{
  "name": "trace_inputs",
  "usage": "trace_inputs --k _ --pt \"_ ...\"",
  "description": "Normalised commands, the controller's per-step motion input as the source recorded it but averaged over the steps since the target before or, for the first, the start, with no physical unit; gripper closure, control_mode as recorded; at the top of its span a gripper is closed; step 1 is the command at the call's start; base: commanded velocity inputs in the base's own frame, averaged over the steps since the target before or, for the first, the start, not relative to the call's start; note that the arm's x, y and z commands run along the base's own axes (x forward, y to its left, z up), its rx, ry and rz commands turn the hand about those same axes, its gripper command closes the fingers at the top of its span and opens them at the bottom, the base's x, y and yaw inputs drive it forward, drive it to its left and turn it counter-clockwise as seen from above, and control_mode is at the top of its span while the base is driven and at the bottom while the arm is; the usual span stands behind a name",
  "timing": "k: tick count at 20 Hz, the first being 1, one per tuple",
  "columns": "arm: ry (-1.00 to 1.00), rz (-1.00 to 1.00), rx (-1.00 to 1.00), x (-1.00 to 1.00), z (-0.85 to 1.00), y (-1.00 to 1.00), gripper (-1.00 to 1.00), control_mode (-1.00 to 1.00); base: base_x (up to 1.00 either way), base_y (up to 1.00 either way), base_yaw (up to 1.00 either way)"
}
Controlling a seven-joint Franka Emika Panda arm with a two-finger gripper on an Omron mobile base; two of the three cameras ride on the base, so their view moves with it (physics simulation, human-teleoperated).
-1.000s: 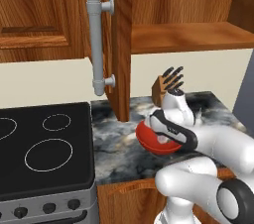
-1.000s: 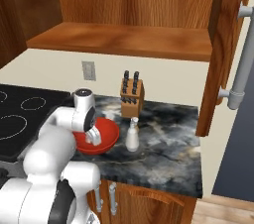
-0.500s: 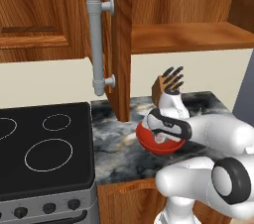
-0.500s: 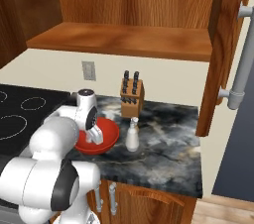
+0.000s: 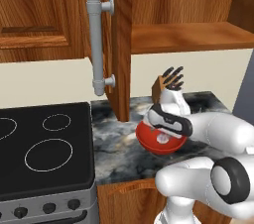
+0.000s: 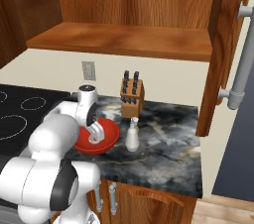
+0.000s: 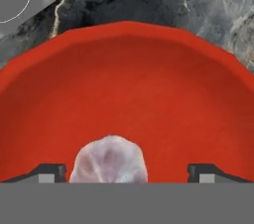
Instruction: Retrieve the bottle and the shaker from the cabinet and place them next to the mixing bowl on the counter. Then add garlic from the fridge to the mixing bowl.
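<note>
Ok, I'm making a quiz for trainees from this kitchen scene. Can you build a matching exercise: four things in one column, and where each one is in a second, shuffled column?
Things:
1. garlic
2. knife block
3. bottle
4. gripper

Places or states:
A. against the wall at the back of the counter
B. standing on the counter right beside the red mixing bowl
C. inside the red mixing bowl
D. open, fingers spread to either side of the garlic

Pairs: 1-C, 2-A, 3-B, 4-D
</note>
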Motion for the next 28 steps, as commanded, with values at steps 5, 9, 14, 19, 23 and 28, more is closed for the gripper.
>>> trace_inputs --k 5,9,14,19,23,28 --pt "-0.05 0.0 0.0 -0.1 0.3 -0.32 -1.0 -1.0 0.0 0.0 0.0" --pt "-0.1 0.0 0.0 -0.41 0.49 -0.22 -1.0 -1.0 0.0 0.0 0.0" --pt "-0.12 0.0 0.0 -0.58 0.48 -0.1 -1.0 -1.0 0.0 0.0 0.0" --pt "-0.18 0.0 0.0 -0.83 0.49 -0.07 -1.0 -1.0 0.0 0.0 0.0" --pt "-0.18 0.0 -0.03 -0.94 0.52 -0.01 -1.0 -1.0 0.0 0.0 0.0" --pt "-0.19 0.0 -0.05 -0.97 0.58 0.0 -1.0 -1.0 0.0 0.0 0.0"
